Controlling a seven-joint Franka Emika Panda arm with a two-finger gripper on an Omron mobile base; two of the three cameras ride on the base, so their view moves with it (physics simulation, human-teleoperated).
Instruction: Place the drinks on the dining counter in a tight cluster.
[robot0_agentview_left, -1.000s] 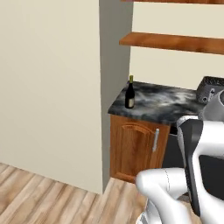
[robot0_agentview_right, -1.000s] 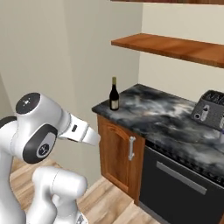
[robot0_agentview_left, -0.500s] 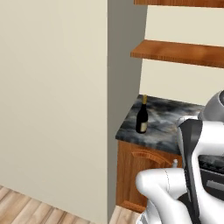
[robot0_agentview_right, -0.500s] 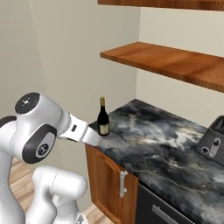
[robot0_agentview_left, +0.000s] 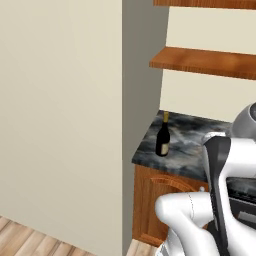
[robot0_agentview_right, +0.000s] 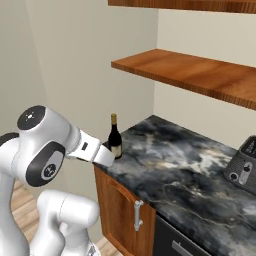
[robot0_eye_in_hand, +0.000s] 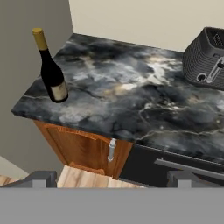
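In the hand view the wine bottle (robot0_eye_in_hand: 49, 68) stands far to the left and well up from the tool (robot0_eye_in_hand: 111, 177), whose two dark tips sit low in that view with a broad gap between them and nothing held: the tool is wide and empty. The bottle is upright, its long axis vertical, yellow cap on top, near the left end of the marbled table (robot0_eye_in_hand: 131, 100) and close to the front edge. Moving right along that top there is bare stone, then a wooden cabinet door with a metal handle (robot0_eye_in_hand: 111, 149) below the edge, and at the far right the toaster (robot0_eye_in_hand: 205, 59) against the wall.

From the left base view the bottle (robot0_agentview_left: 162, 135) is near the table corner beside the beige wall end (robot0_agentview_left: 140, 80), with the wooden shelf (robot0_agentview_left: 210, 62) above. In the right base view the gripper tip appears just to the lower left of the bottle (robot0_agentview_right: 114, 135).

By my reading, the bottle lies ahead and to the left of the tool and well apart from it, so the next move calls for swinging left and forward, then closing on the upright body from the side, below the neck
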